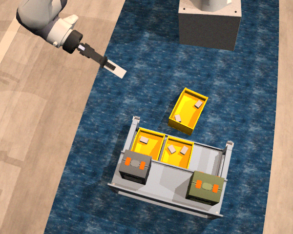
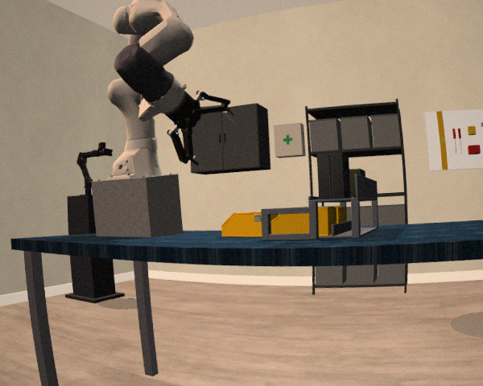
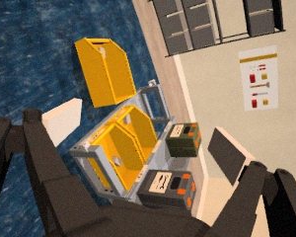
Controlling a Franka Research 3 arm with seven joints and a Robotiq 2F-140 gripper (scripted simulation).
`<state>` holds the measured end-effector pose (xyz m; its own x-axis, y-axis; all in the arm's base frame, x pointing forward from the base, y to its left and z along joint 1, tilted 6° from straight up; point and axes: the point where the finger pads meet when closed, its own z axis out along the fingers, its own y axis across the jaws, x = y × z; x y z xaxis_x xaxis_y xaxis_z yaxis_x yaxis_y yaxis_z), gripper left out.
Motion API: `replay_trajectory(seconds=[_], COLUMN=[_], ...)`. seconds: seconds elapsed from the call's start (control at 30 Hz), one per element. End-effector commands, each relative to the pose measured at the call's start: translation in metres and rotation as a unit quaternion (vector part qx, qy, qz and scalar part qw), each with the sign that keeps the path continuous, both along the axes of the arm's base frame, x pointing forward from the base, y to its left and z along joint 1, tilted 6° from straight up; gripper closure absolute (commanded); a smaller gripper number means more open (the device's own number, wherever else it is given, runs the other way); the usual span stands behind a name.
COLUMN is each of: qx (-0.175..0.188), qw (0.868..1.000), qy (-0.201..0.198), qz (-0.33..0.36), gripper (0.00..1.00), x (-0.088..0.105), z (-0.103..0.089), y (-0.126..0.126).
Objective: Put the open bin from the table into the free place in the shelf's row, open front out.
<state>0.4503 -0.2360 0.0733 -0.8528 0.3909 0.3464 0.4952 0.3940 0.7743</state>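
A workshop, or something close to it: beyond the pincer (image 2: 191,134) (image 3: 153,140), a pegboard-like tool panel (image 2: 462,139) (image 3: 259,79) carries a hammer and screwdrivers, though small. Behind the pincer are a dark wall cabinet (image 2: 241,139) and a first-aid box (image 2: 288,140); past them stands metal shelving (image 2: 403,174) (image 3: 217,22) with grey bins.
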Motion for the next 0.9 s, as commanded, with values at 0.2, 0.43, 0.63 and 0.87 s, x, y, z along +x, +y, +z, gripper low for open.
replay_trajectory(seconds=[0.2, 0.43, 0.63, 0.87], qx=[0.0, 0.0, 0.0, -0.007], qw=[1.0, 1.0, 1.0, 1.0], qy=[0.0, 0.0, 0.0, 0.01], qz=[0.0, 0.0, 0.0, 0.003], gripper=[0.0, 0.0, 0.0, 0.0], x=[0.0, 0.0, 0.0, -0.0015], z=[0.0001, 0.0001, 0.0, -0.0042], y=[0.0, 0.0, 0.0001, 0.0033])
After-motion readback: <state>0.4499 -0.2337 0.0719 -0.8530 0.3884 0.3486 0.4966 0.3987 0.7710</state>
